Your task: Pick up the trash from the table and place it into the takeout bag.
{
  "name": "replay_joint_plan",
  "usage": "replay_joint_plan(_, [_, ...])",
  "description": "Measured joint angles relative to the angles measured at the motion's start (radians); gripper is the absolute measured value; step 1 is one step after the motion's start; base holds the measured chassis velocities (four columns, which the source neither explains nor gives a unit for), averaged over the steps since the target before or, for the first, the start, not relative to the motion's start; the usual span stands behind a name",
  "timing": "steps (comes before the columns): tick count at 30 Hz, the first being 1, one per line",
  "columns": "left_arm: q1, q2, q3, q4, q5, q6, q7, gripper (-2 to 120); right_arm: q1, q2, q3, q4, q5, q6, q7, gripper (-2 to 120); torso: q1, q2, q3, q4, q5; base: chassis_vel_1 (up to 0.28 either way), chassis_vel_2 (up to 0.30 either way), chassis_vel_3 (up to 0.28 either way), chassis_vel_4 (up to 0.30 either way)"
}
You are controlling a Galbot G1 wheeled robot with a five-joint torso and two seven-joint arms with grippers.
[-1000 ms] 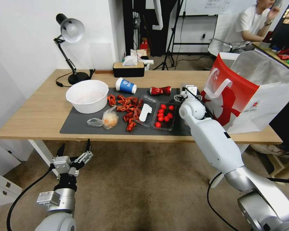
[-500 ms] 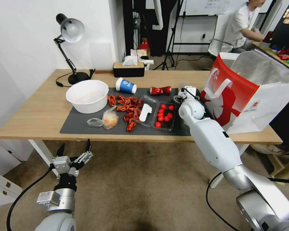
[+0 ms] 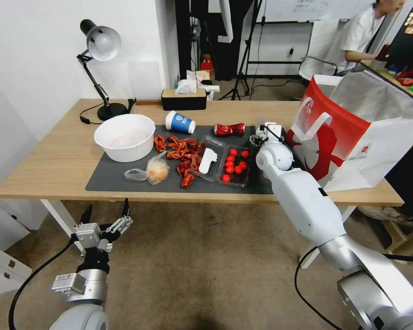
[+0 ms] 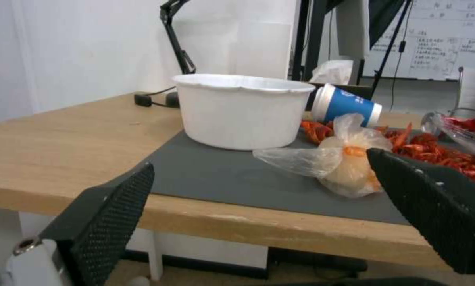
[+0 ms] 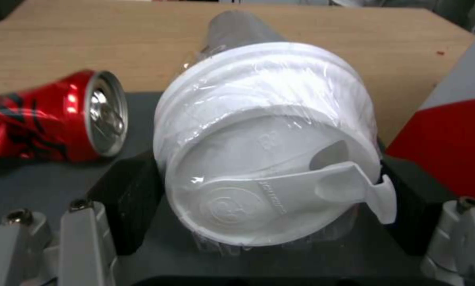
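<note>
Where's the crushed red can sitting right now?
The crushed red can lies on its side at the mat's far edge, between the blue-and-white paper cup and the right gripper, which brackets the white-lidded cup.

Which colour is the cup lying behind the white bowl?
Blue cup with white rims, clearest in left wrist view.

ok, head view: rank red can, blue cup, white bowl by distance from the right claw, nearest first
1. Red can, on the mat just left of the right claw.
2. Blue cup, further left, lying on its side.
3. White bowl, at the mat's left end.
</note>
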Motion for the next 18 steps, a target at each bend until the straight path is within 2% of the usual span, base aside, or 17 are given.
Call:
replay_joint_plan(9, [0.003,-0.001,-0.002,-0.014,0.001,0.001,0.000,100,-0.023,-0.037,0.000,0.135,-0.067,0.006,0.001,79,0.000,0.000,0.000,0.0000,0.0001,0.000,0.000,0.000,0.000])
replay_joint_plan(18, [0.006,-0.003,-0.008,-0.025,0.001,0.001,-0.001,100,-0.072,-0.097,-0.009,0.389,-0.081,0.009,-0.013,79,0.000,0.000,0.000,0.0000,-0.0001,0.000,0.000,0.000,0.000])
